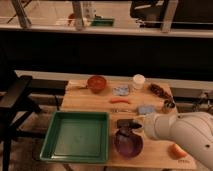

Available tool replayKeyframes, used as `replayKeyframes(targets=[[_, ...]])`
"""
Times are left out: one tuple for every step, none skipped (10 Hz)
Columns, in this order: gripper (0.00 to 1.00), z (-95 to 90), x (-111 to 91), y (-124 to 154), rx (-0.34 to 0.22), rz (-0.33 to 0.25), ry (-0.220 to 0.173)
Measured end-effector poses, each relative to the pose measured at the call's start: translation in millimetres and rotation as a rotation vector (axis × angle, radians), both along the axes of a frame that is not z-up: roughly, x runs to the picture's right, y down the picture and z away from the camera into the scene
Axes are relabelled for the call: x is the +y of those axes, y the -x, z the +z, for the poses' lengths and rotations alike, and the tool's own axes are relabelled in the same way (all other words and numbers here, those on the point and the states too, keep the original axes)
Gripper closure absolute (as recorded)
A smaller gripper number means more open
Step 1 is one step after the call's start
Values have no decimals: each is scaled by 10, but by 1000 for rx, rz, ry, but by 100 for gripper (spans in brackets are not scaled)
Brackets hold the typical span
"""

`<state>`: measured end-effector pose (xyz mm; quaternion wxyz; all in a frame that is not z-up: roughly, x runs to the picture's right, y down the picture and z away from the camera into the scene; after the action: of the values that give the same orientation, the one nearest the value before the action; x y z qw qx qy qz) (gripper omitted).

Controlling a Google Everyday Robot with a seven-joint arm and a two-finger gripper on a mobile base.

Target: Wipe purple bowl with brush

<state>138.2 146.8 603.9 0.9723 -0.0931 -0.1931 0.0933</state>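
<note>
While the gripper [137, 126] hangs at the far rim of the purple bowl [128, 143], right of the green tray [75, 136], wiping seems underway; next it needs a sweep across the bowl's inside. Jaws and brush: I cannot tell.

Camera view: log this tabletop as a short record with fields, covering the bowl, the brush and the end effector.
surface: wooden table
purple bowl: near front edge, right of the green tray
green tray: front left
brush: cannot make out for sure
end effector: over the purple bowl's far rim, beside a dark block
dark block: just behind the purple bowl
orange-red bowl: back of table
white cup: back right
</note>
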Motion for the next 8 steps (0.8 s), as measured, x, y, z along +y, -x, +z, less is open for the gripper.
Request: replayKeyframes(targets=[[100, -19, 7, 27, -6, -2, 1], [100, -32, 21, 52, -11, -4, 3], [100, -38, 39, 75, -16, -7, 7], [100, -37, 63, 89, -18, -9, 12], [100, -32, 95, 93, -17, -10, 18], [100, -31, 126, 70, -9, -10, 24], [100, -28, 153, 45, 0, -11, 29], [100, -29, 175, 14, 13, -15, 33]])
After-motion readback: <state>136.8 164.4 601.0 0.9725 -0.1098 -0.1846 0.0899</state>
